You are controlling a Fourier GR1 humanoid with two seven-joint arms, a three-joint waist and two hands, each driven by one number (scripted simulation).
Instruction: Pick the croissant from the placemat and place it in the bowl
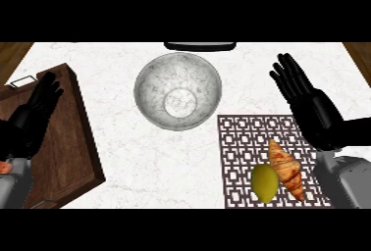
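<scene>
A golden-brown croissant (287, 169) lies on the dark patterned placemat (243, 147) at the lower right, right beside a yellow-green fruit (264, 183). A grey marbled bowl (178, 91) stands at the counter's middle, up and left of the mat, with nothing in it. My right hand (310, 105) is open, fingers straight and pointing away, above the mat's right edge and a little beyond the croissant, apart from it. My left hand (33, 117) is open at the left edge, over the wooden board.
A dark wooden cutting board (69, 147) covers the counter's left side. A dark object (200, 46) sits at the far edge behind the bowl. White marble counter shows between the board and the mat.
</scene>
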